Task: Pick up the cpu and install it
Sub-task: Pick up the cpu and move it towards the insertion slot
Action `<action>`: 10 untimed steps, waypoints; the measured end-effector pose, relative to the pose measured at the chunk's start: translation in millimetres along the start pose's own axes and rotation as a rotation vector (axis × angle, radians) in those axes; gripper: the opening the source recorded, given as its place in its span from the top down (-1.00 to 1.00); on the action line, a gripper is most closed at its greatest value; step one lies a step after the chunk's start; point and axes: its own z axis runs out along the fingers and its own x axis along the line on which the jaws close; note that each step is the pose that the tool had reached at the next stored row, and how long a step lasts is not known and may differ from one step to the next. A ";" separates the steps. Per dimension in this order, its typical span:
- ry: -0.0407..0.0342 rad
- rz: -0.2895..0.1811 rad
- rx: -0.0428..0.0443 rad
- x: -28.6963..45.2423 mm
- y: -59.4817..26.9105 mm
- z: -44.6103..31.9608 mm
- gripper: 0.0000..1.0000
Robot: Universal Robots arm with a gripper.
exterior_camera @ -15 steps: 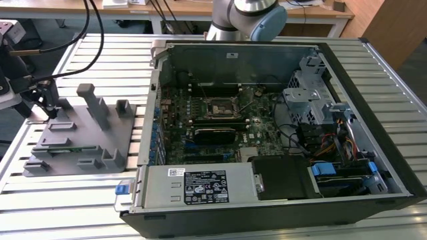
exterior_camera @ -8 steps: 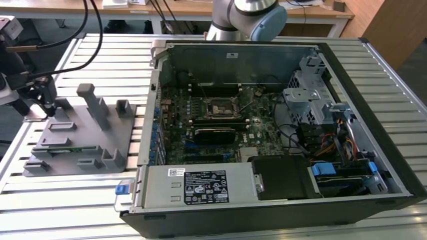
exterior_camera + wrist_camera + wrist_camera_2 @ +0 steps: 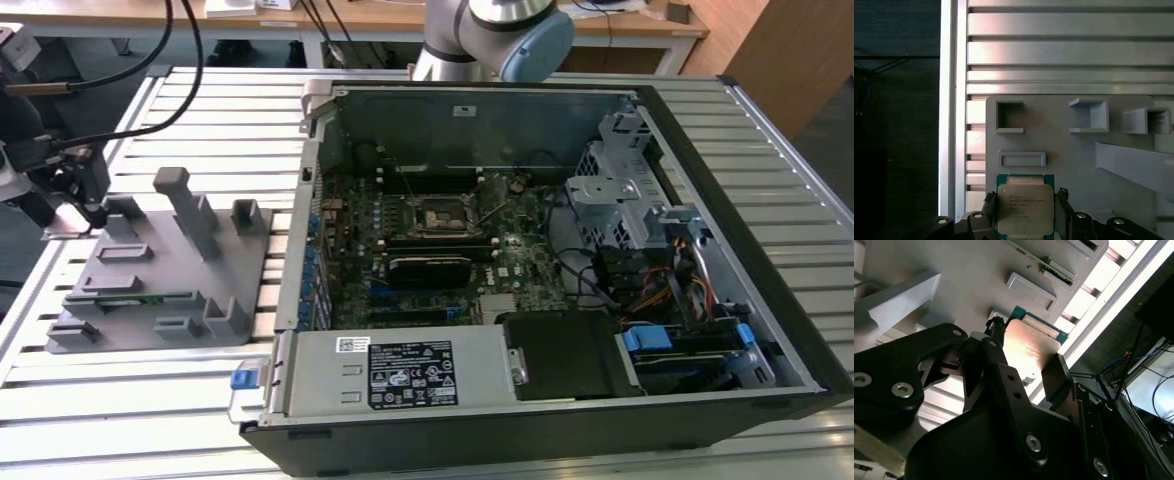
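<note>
we see the gripper (image 3: 1025, 195) pinching the cpu (image 3: 1025, 210): in the first wrist view its two black fingers (image 3: 1061, 207) stand hard against two opposite edges of the chip, with no gap that we can make out on either side. the cpu lies flat between them, its pale metal top facing the camera and a thin green border showing around it. in the second wrist view the same chip (image 3: 1029, 347) catches a warm reflection, and one finger pad (image 3: 1054, 377) presses on its edge. we cannot tell whether the cpu rests on the surface beneath it or hangs just above it.

the cpu is over the grey plastic fixture (image 3: 1054, 140), near one of its edges and just beside a shallow rectangular pocket (image 3: 1021, 159). two square open pockets (image 3: 1009, 116) stand further along the same fixture. a long narrow green memory stick (image 3: 1040, 261) lies in a slot of the fixture, apart from the cpu.

in the exterior view the fixture (image 3: 160, 270) sits on the slotted aluminium table (image 3: 174, 400), at the exterior view's left of the open computer case (image 3: 747, 200). the two stand near each other but do not touch. inside the case the motherboard (image 3: 427, 260) lies flat, and on it we see the dark square socket frame (image 3: 441, 215), well apart from the fixture. the base of the robot arm (image 3: 494, 30) stands behind the case.
</note>
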 end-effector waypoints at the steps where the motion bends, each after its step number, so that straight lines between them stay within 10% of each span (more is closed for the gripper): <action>1: -0.0002 0.000 -0.0001 0.0 0.0 -1.0 -0.08; 10: -0.0021 0.000 -0.0003 0.1 0.4 -9.6 -0.08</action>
